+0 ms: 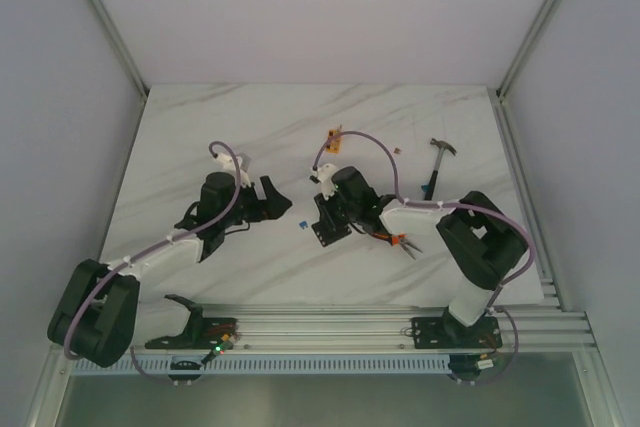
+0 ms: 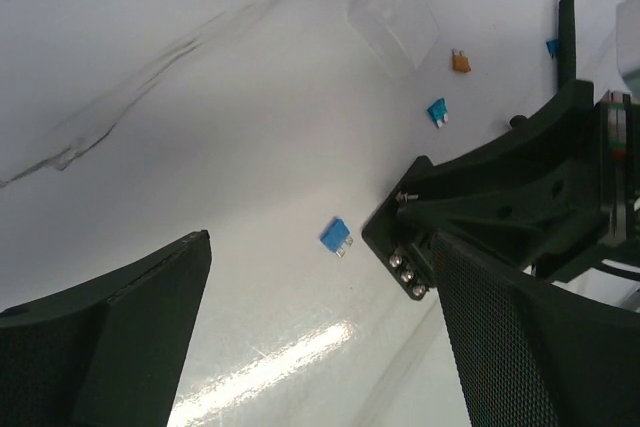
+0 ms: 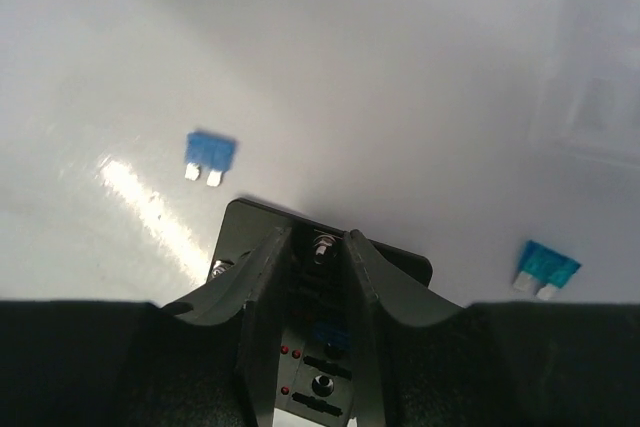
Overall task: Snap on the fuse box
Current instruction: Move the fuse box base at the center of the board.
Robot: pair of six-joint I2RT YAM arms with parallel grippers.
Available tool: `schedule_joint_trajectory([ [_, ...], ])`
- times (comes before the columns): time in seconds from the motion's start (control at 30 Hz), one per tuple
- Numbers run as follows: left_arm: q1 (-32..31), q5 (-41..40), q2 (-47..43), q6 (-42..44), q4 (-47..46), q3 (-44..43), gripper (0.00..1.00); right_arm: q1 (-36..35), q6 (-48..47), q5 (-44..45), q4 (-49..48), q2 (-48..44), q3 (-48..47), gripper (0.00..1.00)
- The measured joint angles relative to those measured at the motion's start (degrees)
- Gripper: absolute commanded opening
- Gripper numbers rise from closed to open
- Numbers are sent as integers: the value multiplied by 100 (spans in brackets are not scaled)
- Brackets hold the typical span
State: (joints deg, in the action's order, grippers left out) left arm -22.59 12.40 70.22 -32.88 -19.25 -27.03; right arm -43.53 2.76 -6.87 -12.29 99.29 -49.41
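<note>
The fuse box (image 1: 331,228) is a small black block on the marble table (image 1: 200,127), just in front of centre. In the right wrist view its base plate (image 3: 250,229) shows screws, and its top face carries red dots, slots and a seated blue fuse. My right gripper (image 3: 316,239) stands straight over it, its fingers (image 3: 262,287) drawn in narrow against both sides of the raised middle. My left gripper (image 2: 320,292) hovers wide open just left of the box, holding nothing, and the box's corner (image 2: 400,237) shows past its right finger.
Loose fuses lie around the box: a blue one (image 3: 209,155), a teal one (image 3: 545,269) and an orange one (image 2: 461,61). A clear plastic cover (image 2: 393,19) lies beyond them. A hammer (image 1: 437,162), orange-handled pliers (image 1: 397,239) and a small orange block (image 1: 333,137) sit to the right and behind.
</note>
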Motion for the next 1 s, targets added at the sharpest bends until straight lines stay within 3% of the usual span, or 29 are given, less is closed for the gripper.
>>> schedule_joint_trajectory([
  [0.17, -7, 2, -105, -59, 15, 63, 100, -175, -236, -129, 201, -243, 177, 45],
  [0.33, -59, 35, -155, -98, 52, 79, 100, -280, -236, -15, 566, -964, 503, 62],
  [0.5, -109, 133, -170, -103, 76, 79, 100, -297, 168, 466, 708, -2140, 669, 63],
  [0.6, -153, 153, -170, -120, 92, 81, 100, -297, 472, 789, 706, -2369, 669, 61],
  [0.8, -179, -334, -389, -348, 177, 356, 100, -402, 863, 857, 643, -1598, 568, 58],
  [1.0, -57, -988, -743, -662, 431, 651, 100, -732, 992, 1169, 883, -393, -284, 58],
])
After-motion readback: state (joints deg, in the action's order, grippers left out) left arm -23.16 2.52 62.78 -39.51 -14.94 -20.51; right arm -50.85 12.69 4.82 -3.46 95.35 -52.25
